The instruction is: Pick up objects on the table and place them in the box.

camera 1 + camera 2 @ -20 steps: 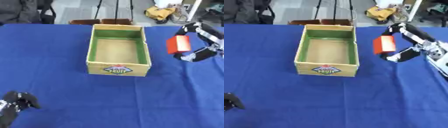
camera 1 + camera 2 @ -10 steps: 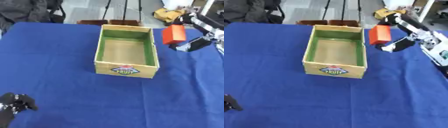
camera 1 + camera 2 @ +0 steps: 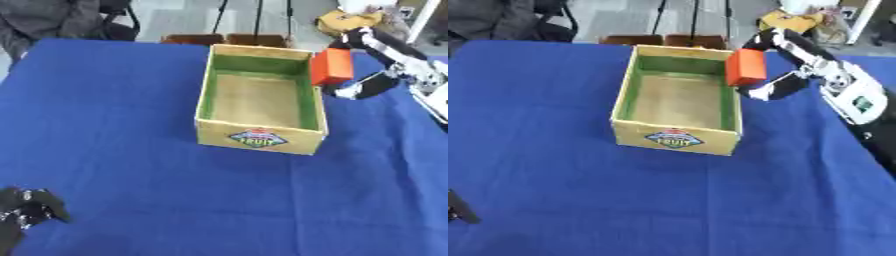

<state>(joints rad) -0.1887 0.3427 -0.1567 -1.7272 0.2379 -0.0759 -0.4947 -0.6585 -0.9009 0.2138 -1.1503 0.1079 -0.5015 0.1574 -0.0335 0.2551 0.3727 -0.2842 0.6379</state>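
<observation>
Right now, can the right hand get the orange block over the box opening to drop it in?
Probably yes. The right hand holds the orange block above the box's right wall, and nothing blocks the open top.

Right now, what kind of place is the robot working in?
Probably a lab or workshop: a blue-covered table with a cardboard box, tripod legs and a yellow device on the bare floor behind.

The right hand (image 3: 785,75) has black fingers with pale, silvery segments along them, joined to a white forearm casing that carries a small green marking and dark fastenings; beyond it the arm turns black. The left hand (image 3: 26,210) is black with tiny pale specks on it.
</observation>
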